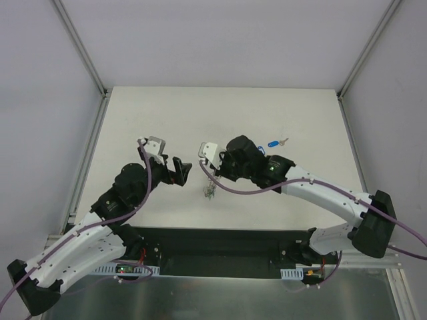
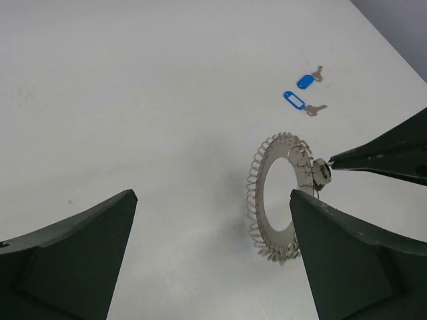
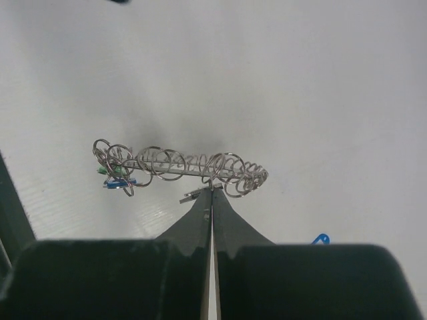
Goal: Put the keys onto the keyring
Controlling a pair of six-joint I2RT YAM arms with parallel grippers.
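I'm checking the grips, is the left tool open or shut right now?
Open: the left tool shows its dark fingers wide apart, gripping nothing.

One keyring [image 2: 291, 152]; loose beyond the keyring, a nearer key [image 2: 314, 109] and a farther key [image 2: 318, 74], two in all, each with one blue tag [image 2: 294, 100]; a left end effector [image 2: 212, 200] and a right end effector [image 3: 212, 192], two in all; one surface [image 2: 133, 100]

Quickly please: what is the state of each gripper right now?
Left gripper: open, holding nothing.
Right gripper: closed, pinching the keyring at its edge.
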